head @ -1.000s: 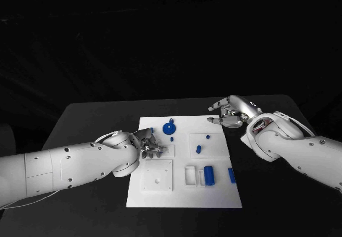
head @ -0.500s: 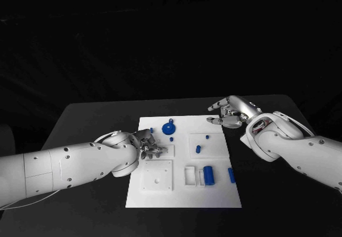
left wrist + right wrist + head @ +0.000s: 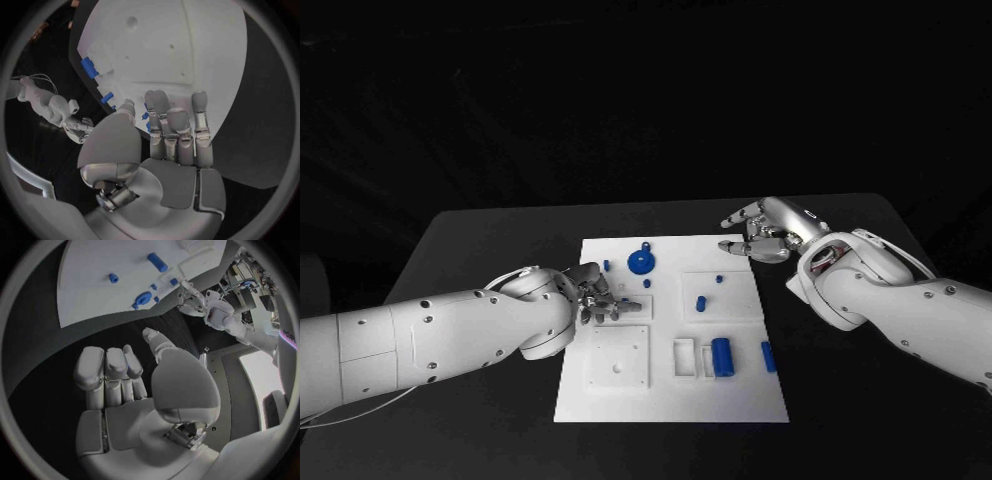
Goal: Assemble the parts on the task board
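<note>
My left hand (image 3: 596, 297) hovered over the left side of the board (image 3: 672, 400), fingers loosely apart and holding nothing, near a small blue part (image 3: 648, 282). My right hand (image 3: 769, 232) hung over the table (image 3: 488, 240) just off the board's far right corner, fingers spread, empty. A blue cylinder (image 3: 723, 354) lay near the board's right edge.

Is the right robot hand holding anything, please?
No: the right robot hand is empty, fingers loosely curled over the table.
</note>
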`<state>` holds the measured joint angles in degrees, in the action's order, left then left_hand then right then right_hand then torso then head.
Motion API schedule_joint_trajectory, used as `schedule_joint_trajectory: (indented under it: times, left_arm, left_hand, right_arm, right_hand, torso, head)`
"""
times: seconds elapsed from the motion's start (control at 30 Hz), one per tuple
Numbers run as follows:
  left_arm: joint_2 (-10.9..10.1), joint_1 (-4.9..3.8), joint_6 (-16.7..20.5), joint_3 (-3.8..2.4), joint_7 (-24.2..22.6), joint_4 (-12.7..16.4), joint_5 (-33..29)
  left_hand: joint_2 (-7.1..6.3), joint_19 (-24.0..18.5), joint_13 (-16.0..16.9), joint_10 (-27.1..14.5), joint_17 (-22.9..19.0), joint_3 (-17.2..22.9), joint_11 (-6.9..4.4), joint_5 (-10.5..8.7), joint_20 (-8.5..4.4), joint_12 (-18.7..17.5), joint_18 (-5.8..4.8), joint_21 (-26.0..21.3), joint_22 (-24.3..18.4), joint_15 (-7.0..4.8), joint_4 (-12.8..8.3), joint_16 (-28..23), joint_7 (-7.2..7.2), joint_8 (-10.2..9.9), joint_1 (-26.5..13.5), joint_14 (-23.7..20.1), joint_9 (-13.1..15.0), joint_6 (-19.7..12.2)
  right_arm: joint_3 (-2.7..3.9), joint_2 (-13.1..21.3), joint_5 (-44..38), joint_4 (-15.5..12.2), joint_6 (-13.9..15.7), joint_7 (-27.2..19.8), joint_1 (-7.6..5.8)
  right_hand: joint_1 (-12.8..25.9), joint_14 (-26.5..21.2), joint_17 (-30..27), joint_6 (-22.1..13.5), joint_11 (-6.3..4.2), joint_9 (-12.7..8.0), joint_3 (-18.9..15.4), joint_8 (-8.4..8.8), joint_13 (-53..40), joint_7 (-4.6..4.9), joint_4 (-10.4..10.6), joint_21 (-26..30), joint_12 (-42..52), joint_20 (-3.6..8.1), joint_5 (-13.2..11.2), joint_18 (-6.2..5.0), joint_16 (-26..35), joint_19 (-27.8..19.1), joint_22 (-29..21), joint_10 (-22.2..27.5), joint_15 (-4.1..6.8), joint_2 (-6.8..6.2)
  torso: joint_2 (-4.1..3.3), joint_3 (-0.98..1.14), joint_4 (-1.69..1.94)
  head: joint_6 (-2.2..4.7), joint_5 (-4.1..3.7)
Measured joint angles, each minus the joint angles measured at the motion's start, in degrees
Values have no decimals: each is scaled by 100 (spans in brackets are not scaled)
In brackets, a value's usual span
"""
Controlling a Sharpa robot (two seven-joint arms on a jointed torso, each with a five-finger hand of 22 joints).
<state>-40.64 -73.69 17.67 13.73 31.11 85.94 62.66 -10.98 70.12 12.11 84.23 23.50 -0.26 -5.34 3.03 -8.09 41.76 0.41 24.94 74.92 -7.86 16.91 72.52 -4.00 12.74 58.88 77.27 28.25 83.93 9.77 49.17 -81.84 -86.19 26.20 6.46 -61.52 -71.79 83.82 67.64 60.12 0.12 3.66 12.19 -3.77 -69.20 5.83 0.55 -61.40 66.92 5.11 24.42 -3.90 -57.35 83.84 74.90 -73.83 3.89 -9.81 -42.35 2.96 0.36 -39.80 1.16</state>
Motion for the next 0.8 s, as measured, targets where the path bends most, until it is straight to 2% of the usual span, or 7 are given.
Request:
schedule_joint_trajectory:
  times: [0.2, 0.33, 0.37, 0.47, 0.57, 0.7, 0.8]
  left_arm:
    - [-18, -52, 0, -41, -23, 29, -150]
    - [-39, -78, -1, -115, -47, 46, -262]
    - [-47, -84, -1, -136, -53, 50, -288]
    - [-80, -117, -3, -212, -72, 50, -383]
    - [-106, -195, -24, -283, -86, 3, -514]
    - [-114, -389, -130, -336, -93, -171, -742]
    - [-98, -540, -265, -352, -94, -366, -932]
  left_hand:
    - [-104, 0, -46, 0, -14, -237, 1, 0, 0, -91, 0, -23, 0, 0, 15, -45, 0, -48, -104, 0, -26, 0]
    - [-93, 0, -108, 1, -56, -229, 1, 0, 0, -210, 0, -78, -1, 0, 8, -173, 0, -150, -92, -24, -67, 0]
    - [-36, 0, -138, 1, -84, -188, 1, 12, 0, -285, 0, -115, 0, 10, -7, -234, 11, -194, -34, -54, -88, 11]
    - [276, -16, -262, -32, -217, -22, 33, 450, 16, -701, 0, -289, -6, 42, -60, -540, 146, -545, 390, -85, -276, -123]
    - [594, -39, -319, -28, -280, -132, 80, 884, 39, -1088, 1, -524, -86, 94, -436, -772, 224, -836, 669, -136, -462, -227]
    - [868, -20, -309, -20, -283, -293, 167, 1246, 85, -1360, 1, -716, -132, 152, -799, -841, 420, -880, 831, -195, -953, -963]
    - [1016, 10, -231, -20, -248, -467, 167, 1384, 115, -1487, 1, -851, -119, 153, -975, -847, 514, -880, 833, -196, -1381, -1211]
  right_arm:
    - [0, -5, 1, 18, 0, -1, 10]
    - [0, -6, 2, 24, 0, -2, 14]
    - [0, -6, 2, 25, 0, -2, 15]
    - [0, -8, 4, 29, 0, -2, 17]
    - [0, -11, 7, 39, 0, -3, 19]
    - [0, -20, 14, 62, 0, -4, 19]
    - [1, -28, 21, 80, 0, -5, 19]
  right_hand:
    - [0, 0, 0, 0, 0, 0, 0, 0, 0, 0, 0, 0, 0, 0, 0, 0, 0, 0, 0, 0, 0, 0]
    - [0, 0, 0, 0, 0, 0, 0, 0, 0, 0, 0, 0, 0, 0, 0, 0, 0, 0, 0, 0, 0, 0]
    - [0, 0, 0, 0, 0, 0, 0, 0, 0, 0, 0, 0, 0, 0, 0, 0, 0, 0, 0, 0, 0, 0]
    - [0, 0, 0, 0, 0, 0, 0, 0, -1, 0, 0, 0, 0, 0, 0, 0, 0, 0, 0, 0, 0, 0]
    - [0, 0, 0, 0, 0, 0, 0, 0, -1, 0, 0, 26, 0, 0, 22, 0, 0, 0, 0, 0, 0, 0]
    - [0, 0, 1, 0, 0, 0, 0, 0, -1, 0, 0, 32, 0, 0, 22, 0, 0, 0, 0, 0, 0, 0]
    - [0, 0, 0, 0, 0, 0, 0, 0, -1, 0, 0, 32, 0, 0, 22, 0, 0, 0, 0, 0, 0, 0]
  torso:
    - [0, 0, -1]
    - [0, 0, -3]
    - [0, -1, -3]
    - [-1, 3, -3]
    - [-2, 3, -3]
    - [-3, 6, -7]
    - [-6, 6, -10]
  head:
    - [15, 11]
    - [29, 16]
    - [32, 20]
    - [44, 26]
    - [64, 36]
    - [96, 52]
    - [116, 63]
